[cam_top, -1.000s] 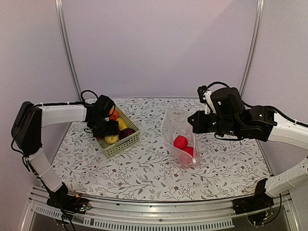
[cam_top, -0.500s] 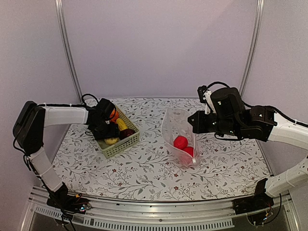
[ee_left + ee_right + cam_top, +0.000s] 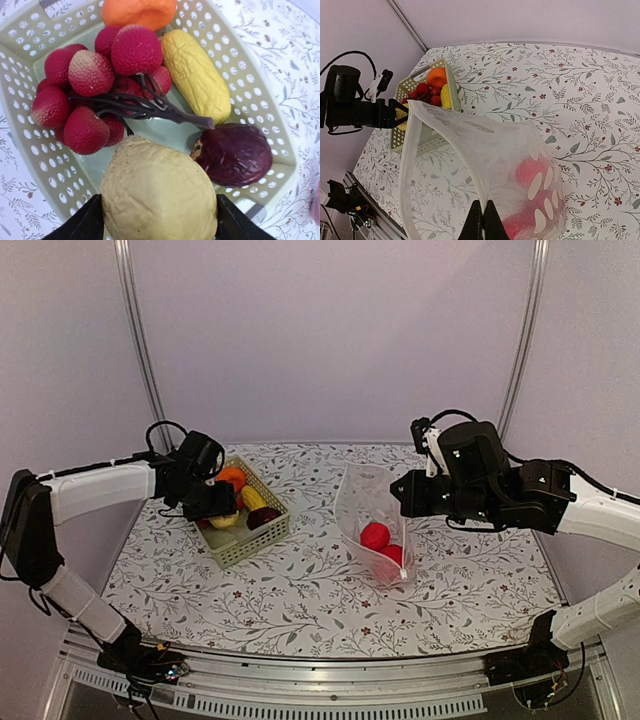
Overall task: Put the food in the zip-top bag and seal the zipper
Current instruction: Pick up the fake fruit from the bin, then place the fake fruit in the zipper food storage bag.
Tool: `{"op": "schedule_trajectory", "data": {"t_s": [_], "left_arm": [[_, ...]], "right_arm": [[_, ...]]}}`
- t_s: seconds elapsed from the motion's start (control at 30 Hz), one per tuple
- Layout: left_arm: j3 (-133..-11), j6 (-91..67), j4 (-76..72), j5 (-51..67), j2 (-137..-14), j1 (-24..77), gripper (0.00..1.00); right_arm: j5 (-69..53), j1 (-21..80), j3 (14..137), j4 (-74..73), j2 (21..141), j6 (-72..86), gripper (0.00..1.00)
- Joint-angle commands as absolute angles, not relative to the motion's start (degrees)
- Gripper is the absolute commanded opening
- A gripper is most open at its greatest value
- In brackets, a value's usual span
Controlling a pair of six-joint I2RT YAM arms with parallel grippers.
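My left gripper is shut on a tan-yellow toy fruit, one finger pressed against each side, and holds it over the near end of the pale green basket. In the basket lie a red lychee cluster, a long yellow fruit, a dark maroon fruit and an orange one. The zip-top bag stands open mid-table with two red fruits inside. My right gripper is shut on the bag's zipper and holds the mouth up.
The basket sits at the table's back left, a short way from the bag. The table has a floral cloth. Metal frame posts rise at the back corners, and a rail runs along the front edge.
My left gripper has closed on the tan-yellow fruit and risen a little at the basket. The right gripper and bag have not moved.
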State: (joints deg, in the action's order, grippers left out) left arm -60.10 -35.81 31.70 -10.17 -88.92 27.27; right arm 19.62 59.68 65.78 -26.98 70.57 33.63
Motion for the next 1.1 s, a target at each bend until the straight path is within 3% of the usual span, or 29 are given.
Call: {"op": "schedule_trajectory", "data": {"t_s": [0.0,0.53,0.9,1.07], "left_arm": [[-58.6,-34.7,33.0,-8.3,-82.9,28.3,0.71],[-64.0,-27.8,32.2,-0.8,-68.1,36.8,0.71],[-69.7,-30.2,13.1,14.8,-70.3,53.4,0.72],[-73.4,-29.3,11.7,13.5,-75.7,58.5,0.72]], "right_arm": [[20.2,60.1,66.7,-27.1,69.9,33.9,0.00],[19.3,60.0,68.2,-26.9,71.7,33.7,0.00],[16.2,60.1,69.2,-25.5,73.6,34.7,0.00],[15.5,60.1,69.8,-25.5,74.3,34.8,0.00]]}}
